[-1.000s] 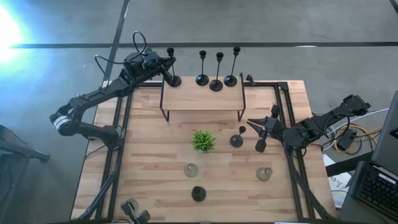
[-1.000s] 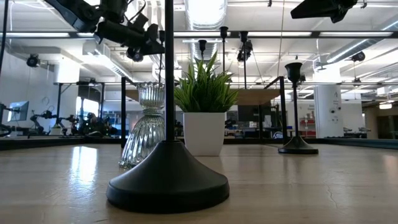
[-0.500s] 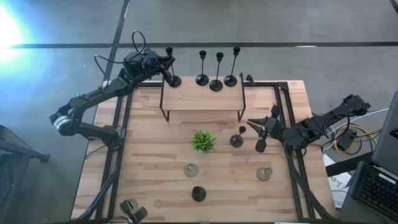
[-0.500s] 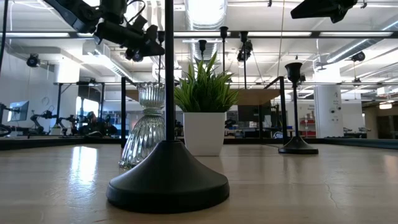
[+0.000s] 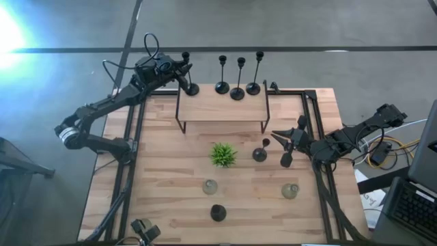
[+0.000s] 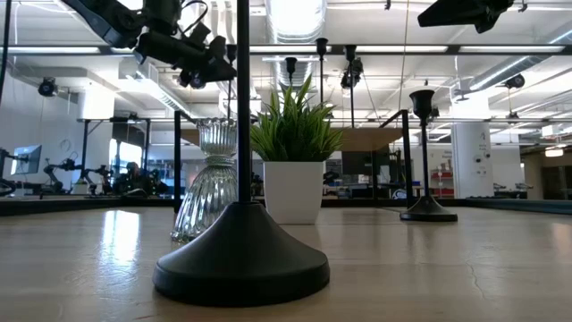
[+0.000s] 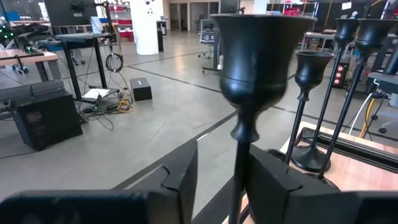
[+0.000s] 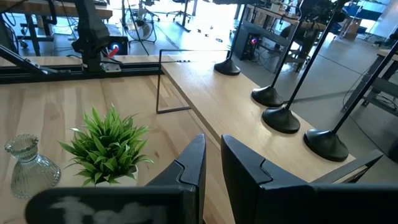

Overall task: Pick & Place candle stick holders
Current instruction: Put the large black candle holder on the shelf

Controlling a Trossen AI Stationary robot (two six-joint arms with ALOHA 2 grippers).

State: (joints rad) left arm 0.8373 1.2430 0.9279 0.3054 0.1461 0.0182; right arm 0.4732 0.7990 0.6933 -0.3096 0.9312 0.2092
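Landmark: raised wooden shelf (image 5: 222, 109) at the table's far side.

Four black candle stick holders stand on the shelf: one at its left end (image 5: 188, 86), three grouped toward the right (image 5: 237, 90). Judged: the shelf is the collection place, and the left-end stick is the one being set down or just placed.

Left gripper (image 5: 179, 70) is at the shelf's left end, arm reaching from off the table's left side, forearm roughly level, wrist high. In the left wrist view its fingers (image 7: 180, 177) stand either side of the thin stem (image 7: 239, 168) below the cup; a small gap shows on the left side only, so the grip looks released or nearly so, not clamped.

Right gripper (image 5: 287, 140) is in front of the shelf's right end, high over the table, arm folded in from the table's right edge. Its fingers (image 8: 193, 163) are almost together, a narrow slit between, nothing held.

Still in front of the shelf: one black stick (image 5: 260, 153) (image 5: 286, 160) near the right gripper, a second black base (image 5: 218, 212) farthest from the shelf, two glass holders (image 5: 210, 186) (image 5: 290, 190). The green plant (image 5: 222, 155) sits in front of shelf centre.
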